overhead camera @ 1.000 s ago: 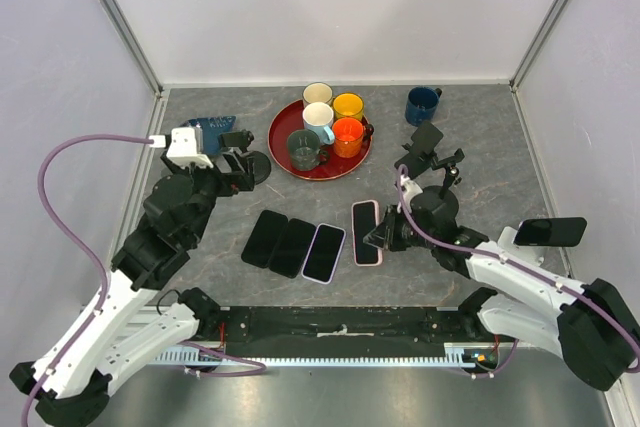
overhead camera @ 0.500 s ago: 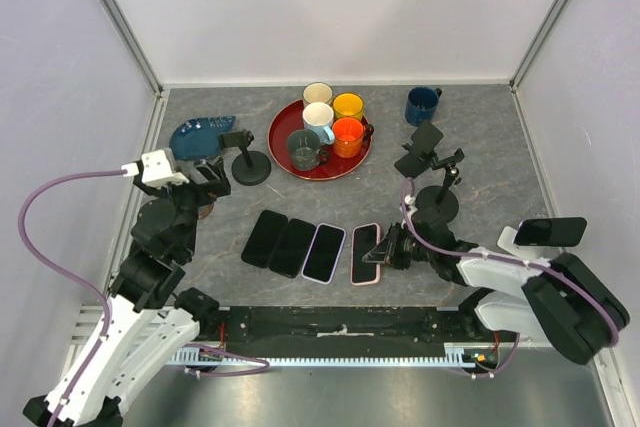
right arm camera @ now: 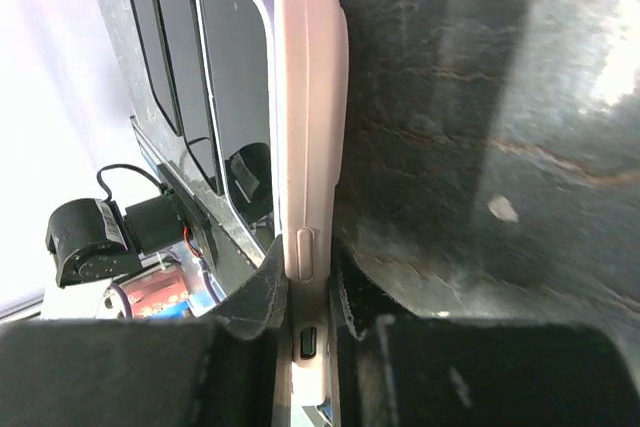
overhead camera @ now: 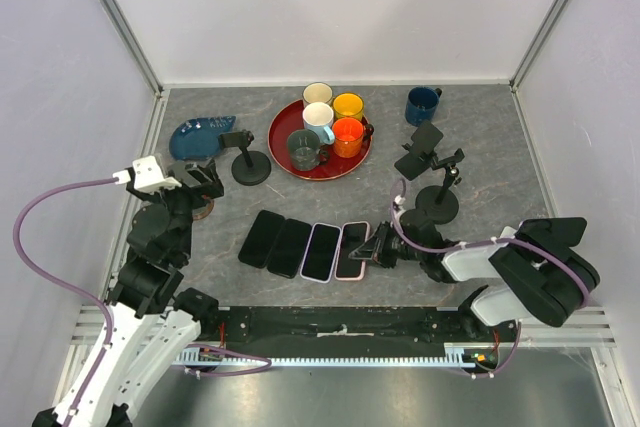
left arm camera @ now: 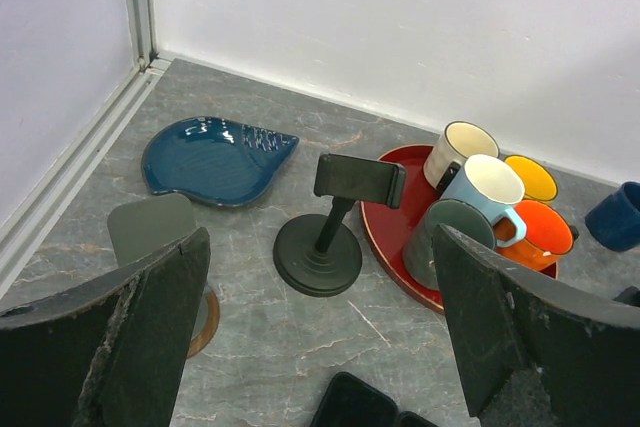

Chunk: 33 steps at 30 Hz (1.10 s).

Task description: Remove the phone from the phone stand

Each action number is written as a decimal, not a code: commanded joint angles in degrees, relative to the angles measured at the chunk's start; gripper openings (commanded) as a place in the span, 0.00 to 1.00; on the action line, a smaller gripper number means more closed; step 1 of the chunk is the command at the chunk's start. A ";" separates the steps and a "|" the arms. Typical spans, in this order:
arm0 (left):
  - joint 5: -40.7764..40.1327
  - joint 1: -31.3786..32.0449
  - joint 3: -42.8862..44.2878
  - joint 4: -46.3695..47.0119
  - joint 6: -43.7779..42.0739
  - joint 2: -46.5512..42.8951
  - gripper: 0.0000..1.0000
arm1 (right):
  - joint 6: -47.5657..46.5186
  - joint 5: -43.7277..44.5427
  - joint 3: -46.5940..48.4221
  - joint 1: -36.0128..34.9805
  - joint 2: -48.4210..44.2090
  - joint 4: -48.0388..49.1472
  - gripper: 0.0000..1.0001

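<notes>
My right gripper (overhead camera: 373, 247) is shut on a pink-cased phone (overhead camera: 350, 250), held by its long side at the right of a row of three phones (overhead camera: 291, 247) lying flat on the table. In the right wrist view the pink phone (right arm camera: 305, 127) shows edge-on, pinched between both fingers, right beside a white-rimmed phone (right arm camera: 235, 97). A black phone stand (overhead camera: 437, 199) rises behind that gripper. A second black stand (left arm camera: 338, 237) with a bare holder stands in front of my open left gripper (overhead camera: 205, 182), which has nothing between its fingers.
A red tray (overhead camera: 283, 142) with several mugs sits at the back, a dark blue mug (overhead camera: 421, 104) to its right. A blue dish (left arm camera: 215, 157) lies at the back left. A grey plate on a brown-ringed base (left arm camera: 152, 230) stands by my left finger. Another dark phone (overhead camera: 555, 230) rests at the far right.
My right gripper has carried the pink phone leftward and lower, to the right end of the row. My left arm has pulled back from the left stand toward the near left.
</notes>
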<state>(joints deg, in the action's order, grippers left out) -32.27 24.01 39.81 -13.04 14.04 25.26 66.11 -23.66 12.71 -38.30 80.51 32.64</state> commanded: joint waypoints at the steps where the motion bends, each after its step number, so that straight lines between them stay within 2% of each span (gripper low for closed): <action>1: 1.95 -1.07 -0.17 2.49 2.57 -0.56 0.97 | 2.01 0.46 4.16 -3.35 4.30 4.26 0.06; 5: 2.83 -1.51 -0.44 2.14 3.01 -1.00 0.97 | 2.80 -0.25 3.90 -4.14 6.32 6.03 0.10; 8: 2.74 -1.51 -0.44 2.14 3.01 -1.17 0.97 | 1.14 -0.07 4.25 -4.23 5.36 3.14 0.23; 9: 2.83 -1.60 -0.44 2.14 3.01 -1.26 0.97 | 0.00 0.28 5.12 -4.23 3.88 -0.70 0.33; 11: 2.83 -1.77 -0.44 2.14 3.01 -1.35 0.97 | -4.03 2.37 6.88 -4.32 1.77 -5.90 0.43; 12: 2.92 -1.77 -0.52 2.05 3.01 -1.35 0.97 | -5.62 3.17 7.59 -4.32 -0.51 -11.75 0.54; 14: 2.83 -1.86 -0.53 2.05 2.92 -1.44 0.97 | -10.18 5.19 9.78 -4.23 -2.72 -17.41 0.65; 15: 2.92 -1.86 -0.61 2.05 3.01 -1.44 0.97 | -11.51 6.86 10.49 -4.23 -4.47 -22.31 0.76; 20: 3.09 -2.04 -0.61 2.14 2.92 -1.53 0.97 | -17.85 11.35 14.53 -4.24 -8.43 -32.72 0.98; 24: 3.27 -2.04 -0.61 2.05 2.92 -1.61 0.97 | -22.50 15.57 16.99 -4.15 -11.07 -42.20 0.98; 31: 3.18 -2.13 -0.79 1.96 2.74 -2.49 0.97 | -23.39 26.02 19.54 -1.07 -20.03 -47.49 0.98; 33: 3.01 -2.13 -1.05 1.96 2.74 -3.19 0.97 | -23.65 32.95 21.21 -0.81 -24.49 -50.64 0.98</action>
<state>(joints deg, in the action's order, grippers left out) -29.39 22.20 39.22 -13.13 15.44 23.51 44.49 -2.85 29.65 -40.07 63.42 -12.01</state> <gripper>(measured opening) 0.971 0.982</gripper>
